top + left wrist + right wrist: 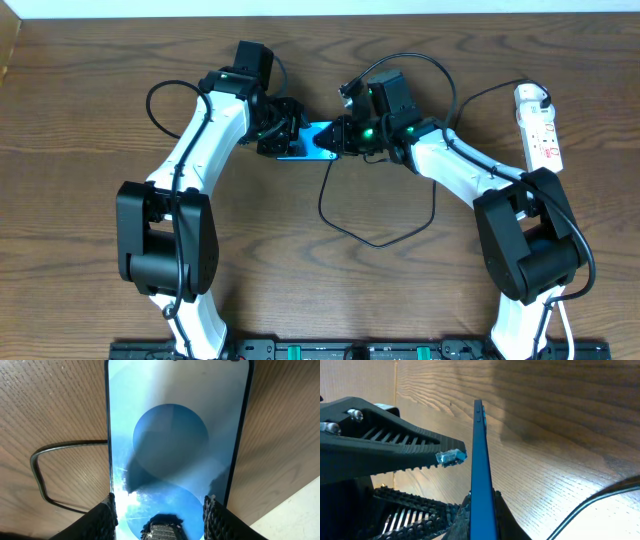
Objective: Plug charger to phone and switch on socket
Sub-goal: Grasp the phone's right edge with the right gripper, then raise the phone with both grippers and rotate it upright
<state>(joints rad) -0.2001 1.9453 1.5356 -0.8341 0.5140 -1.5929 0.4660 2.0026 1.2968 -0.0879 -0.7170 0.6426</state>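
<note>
The phone [316, 140], with a bright blue screen, sits between my two grippers at the table's middle back. In the right wrist view it shows edge-on [480, 460], and my right gripper [482, 505] is shut on its two faces. My right gripper also shows overhead [346, 137]. My left gripper [288, 133] faces the screen [172, 435]. Its fingers [160, 502] are spread about a phone's width, with the tips just short of the phone. The charger's black cable [380, 240] loops on the table below the phone. Its tip and plug head are hidden. The white socket [540, 125] lies at the far right.
The cable passes behind the phone in the left wrist view [37, 460] and crosses the right wrist view's lower right corner [600, 497]. The socket's white cord [470, 100] curves toward my right arm. The table's back edge [320, 16] runs just behind the grippers.
</note>
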